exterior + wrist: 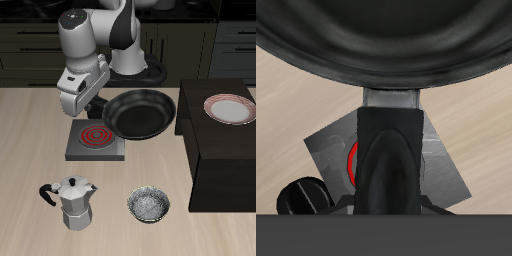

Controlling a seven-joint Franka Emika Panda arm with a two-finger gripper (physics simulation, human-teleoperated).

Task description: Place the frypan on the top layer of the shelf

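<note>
Wooden table (30, 140) carries 1 burner plate (95, 142), 1 moka pot (72, 203), 1 bowl (149, 205). Gripper (97, 104) jaws clamp the handle (389, 150), holding the frypan (139, 112) aloft beside the shelf (215, 150), evidently for transfer; its top bears 1 plate (229, 108).

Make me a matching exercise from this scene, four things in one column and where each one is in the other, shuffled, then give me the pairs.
Things:
1. frypan
2. plate
3. moka pot
4. small bowl

Places:
A. on the shelf top
B. on the table beside the small bowl
C. lifted above the table, handle in the pincer
D. near the table's front edge, by the shelf

Pairs: 1-C, 2-A, 3-B, 4-D
</note>
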